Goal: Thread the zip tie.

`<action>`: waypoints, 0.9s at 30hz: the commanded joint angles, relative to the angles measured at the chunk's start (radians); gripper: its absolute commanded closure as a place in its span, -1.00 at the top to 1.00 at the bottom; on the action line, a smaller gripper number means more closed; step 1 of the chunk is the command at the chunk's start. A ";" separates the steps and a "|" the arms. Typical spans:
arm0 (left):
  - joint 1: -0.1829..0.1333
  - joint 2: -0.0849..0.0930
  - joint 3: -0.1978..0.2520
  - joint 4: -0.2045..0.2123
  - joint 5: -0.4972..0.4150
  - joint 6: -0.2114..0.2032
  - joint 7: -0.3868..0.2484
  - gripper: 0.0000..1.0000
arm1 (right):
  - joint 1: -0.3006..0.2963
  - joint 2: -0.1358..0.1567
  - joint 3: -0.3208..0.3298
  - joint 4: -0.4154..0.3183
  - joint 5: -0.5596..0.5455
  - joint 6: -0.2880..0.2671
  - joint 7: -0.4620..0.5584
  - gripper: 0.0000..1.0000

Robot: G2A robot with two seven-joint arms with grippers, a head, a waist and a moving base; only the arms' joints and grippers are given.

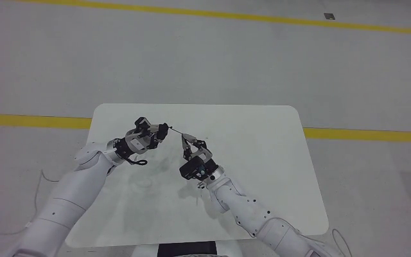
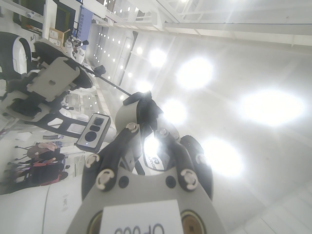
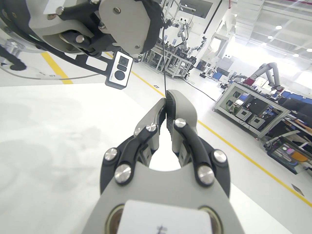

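1. The right gripper is clenched. Its two fingertips are pressed together on one end of the zip tie, and no gap shows between the pads.
2. The left gripper is also closed, pinching the other end of the zip tie between its black-padded fingertips.
3. In the left wrist view, the zip tie runs as a thin straight black strand from the left gripper to the tip of the right gripper.
4. From above, the zip tie spans the short gap between the left gripper and the right gripper. It is taut and slopes slightly from one to the other. The two grippers are near each other, tip facing tip, and apart.
5. Both grippers hold the zip tie over the middle of the white desk, toward its far edge. The zip tie itself does not touch the surface, and nothing lies between the two grippers except the strand.
6. A small black loop shows just beside the left wrist. I cannot tell whether it rests on the desk.
7. Grey floor with a yellow line lies beyond the desk, well apart from the grippers.
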 commanded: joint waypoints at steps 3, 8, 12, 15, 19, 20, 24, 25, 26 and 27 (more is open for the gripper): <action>0.000 0.000 0.000 0.000 0.000 0.000 0.000 -1.00 | 0.003 0.001 -0.001 0.002 0.000 0.000 0.006 -1.00; 0.000 0.000 0.000 0.000 0.000 0.000 0.000 -1.00 | 0.001 0.002 0.003 0.004 0.000 0.000 0.009 -1.00; 0.000 0.000 0.000 0.000 0.000 0.000 0.000 -1.00 | -0.004 0.004 0.011 0.003 0.000 0.000 0.009 -1.00; 0.000 0.000 0.000 0.000 0.000 0.000 0.000 -1.00 | -0.006 0.005 0.014 0.003 0.000 0.000 0.010 -1.00; 0.000 0.000 0.000 0.000 0.000 0.000 0.000 -1.00 | -0.009 0.006 0.017 0.004 0.000 0.000 0.011 -1.00; 0.000 0.000 0.000 0.000 0.000 0.000 0.000 -1.00 | -0.009 0.006 0.018 0.004 0.000 0.000 0.012 -1.00; 0.000 0.000 0.000 0.000 0.000 0.000 0.000 -1.00 | -0.011 0.007 0.021 0.003 0.000 0.000 0.013 -1.00; 0.000 0.000 0.000 0.000 0.000 0.000 0.000 -1.00 | -0.011 0.007 0.022 0.003 0.000 0.000 0.014 -1.00; 0.000 0.000 0.000 0.000 0.000 0.000 0.000 -1.00 | -0.011 0.007 0.022 0.002 0.000 0.000 0.014 -1.00; 0.000 0.000 0.000 0.000 0.000 0.000 0.000 -1.00 | -0.012 0.007 0.023 0.001 0.000 0.000 0.014 -1.00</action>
